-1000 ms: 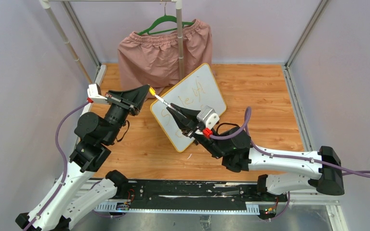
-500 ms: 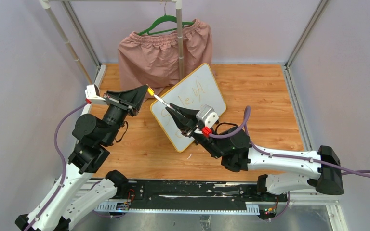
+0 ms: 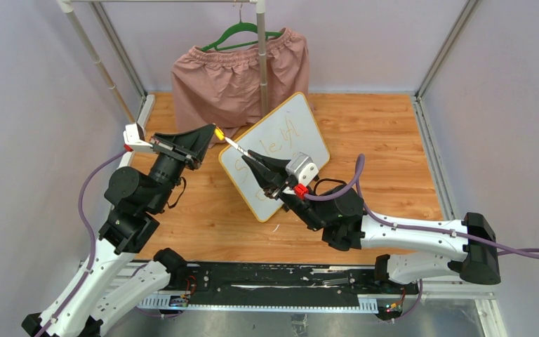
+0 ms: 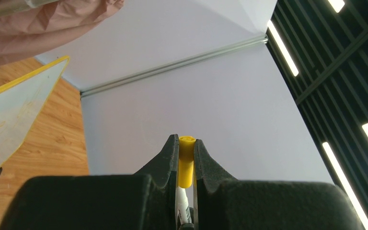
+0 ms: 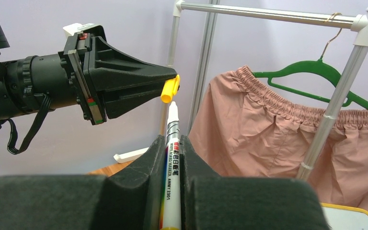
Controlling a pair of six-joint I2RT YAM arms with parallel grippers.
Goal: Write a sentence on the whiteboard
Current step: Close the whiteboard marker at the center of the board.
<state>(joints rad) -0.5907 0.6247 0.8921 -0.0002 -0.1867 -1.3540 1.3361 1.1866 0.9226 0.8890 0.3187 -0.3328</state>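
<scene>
My left gripper [image 4: 186, 143] pinches the yellow cap [image 4: 186, 165]; my right gripper [image 5: 171, 143] squeezes the marker [image 5: 172, 125]; its tip sticks out past those jaws, right by the cap.

whiteboard [image 3: 302, 133] before shorts [image 3: 228, 81], shorts on hanger [image 3: 241, 31]

Rack pole [image 3: 261, 56] behind whiteboard [image 3: 310, 139], open floor [image 3: 379, 140] right

Robot lab test cell: plain lilac wall panels [image 3: 505, 105], aluminium frame struts [image 3: 443, 49], wood-grain tabletop [image 3: 386, 140], black mounting rail [image 3: 253, 277]
</scene>
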